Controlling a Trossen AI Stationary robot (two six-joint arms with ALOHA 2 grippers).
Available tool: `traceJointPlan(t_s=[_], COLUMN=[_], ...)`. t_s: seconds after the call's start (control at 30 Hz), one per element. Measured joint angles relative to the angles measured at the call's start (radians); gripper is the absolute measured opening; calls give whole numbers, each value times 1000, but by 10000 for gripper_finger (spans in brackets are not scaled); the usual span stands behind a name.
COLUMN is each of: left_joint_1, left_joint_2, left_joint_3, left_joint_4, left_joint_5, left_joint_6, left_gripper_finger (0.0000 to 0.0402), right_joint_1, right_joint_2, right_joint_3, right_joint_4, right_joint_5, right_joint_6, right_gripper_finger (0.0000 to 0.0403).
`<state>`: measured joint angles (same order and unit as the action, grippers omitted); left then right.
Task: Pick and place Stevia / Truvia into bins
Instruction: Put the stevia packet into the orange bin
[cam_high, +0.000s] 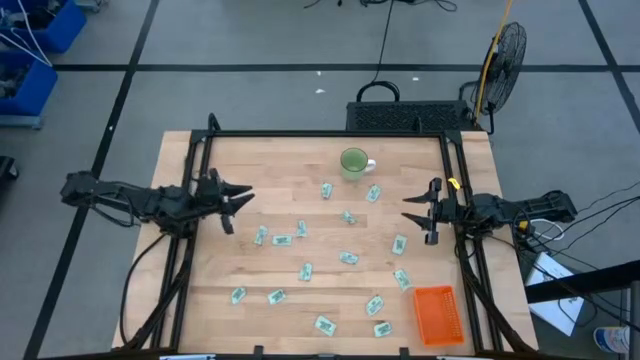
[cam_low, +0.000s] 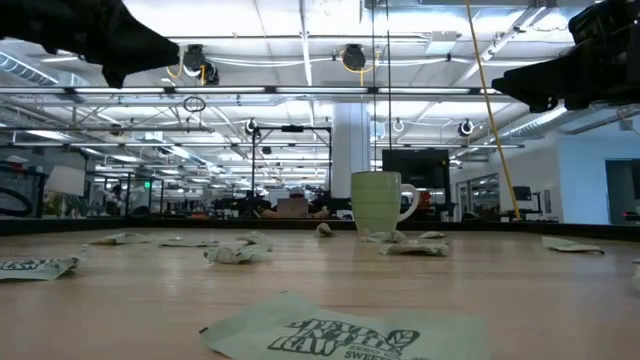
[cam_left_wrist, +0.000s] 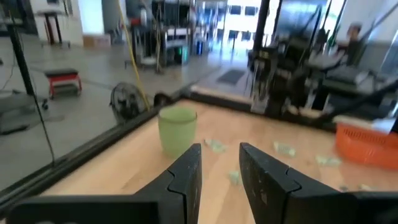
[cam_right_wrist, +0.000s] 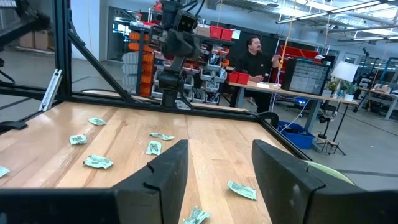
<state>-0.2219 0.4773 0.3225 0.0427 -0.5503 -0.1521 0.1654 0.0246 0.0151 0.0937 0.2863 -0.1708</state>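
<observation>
From where I am standing, the nearest sachet (cam_low: 345, 335) is lying flat at the table's (cam_high: 200, 300) front edge, and I am reading "Stevia in the Raw" and part of "Sweet..." in dark print on it. The tray (cam_high: 436, 313) is sitting at the front right corner, orange and with nothing in it as far as I can see. A few sachets are lying just beside the tray, to its left; the rest are trailing away from it across the middle of the table, thinning out toward the mug (cam_high: 353, 163), which is standing upright well behind the tray near the far edge.

The right gripper (cam_high: 412, 211) is hanging above the table behind the tray, its fingers partly open and holding nothing. The left gripper (cam_high: 240, 204) is hovering far to the tray's left, fingers partly apart, also holding nothing.

The risks, as I judge them: the sachets are thin and flat on the wood, so fingers coming down on one could slide it away or crumple it instead of lifting it. Where two are lying close, a grip might take both. The ones near the mug are inviting a knock against it. A sachet let go too high could flutter past the tray's low rim.
</observation>
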Motion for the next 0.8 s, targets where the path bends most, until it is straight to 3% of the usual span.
traceJointPlan(t_s=[0.3,0.6,0.8], left_joint_1=[-1,-36,-43], left_joint_2=[243,271,271], left_joint_3=[14,14,14], left_joint_4=[23,49,65], left_joint_5=[10,37,49], left_joint_6=[-8,-17,-3], left_gripper_finger=[113,113,113], right_joint_1=[0,0,0], right_joint_2=[0,0,0], right_joint_3=[0,0,0], right_joint_4=[0,13,12], right_joint_5=[0,0,-3], right_joint_6=[3,-51,211], right_gripper_finger=[171,171,171])
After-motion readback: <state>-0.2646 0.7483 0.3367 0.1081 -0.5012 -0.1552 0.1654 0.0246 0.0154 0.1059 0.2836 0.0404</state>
